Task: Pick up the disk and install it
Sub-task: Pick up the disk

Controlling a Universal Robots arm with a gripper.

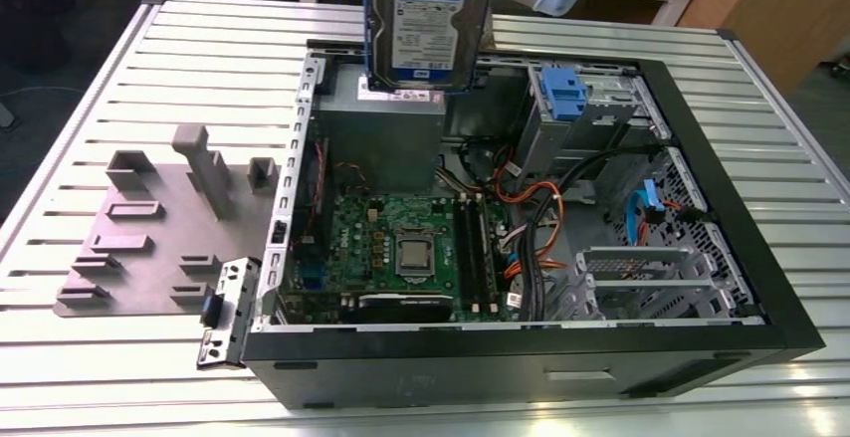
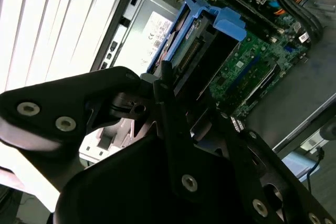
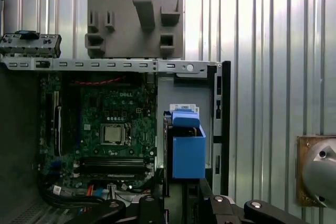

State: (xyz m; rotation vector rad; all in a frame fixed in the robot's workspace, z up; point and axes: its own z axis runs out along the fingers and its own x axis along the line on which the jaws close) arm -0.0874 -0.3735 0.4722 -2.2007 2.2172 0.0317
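the disk [image 1: 428, 29], top cut off by the exterior view's edge.

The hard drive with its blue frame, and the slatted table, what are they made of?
Flat silver-grey hard drive: likely bare metal, dull sheen. Its blue frame: probably matte moulded plastic. Pale slatted table: seemingly aluminium, ribbed reflective profiles.

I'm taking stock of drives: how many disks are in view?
1. The disk hangs above the open case, over the grey box, held between the fingers. Others may be hidden inside the bays.
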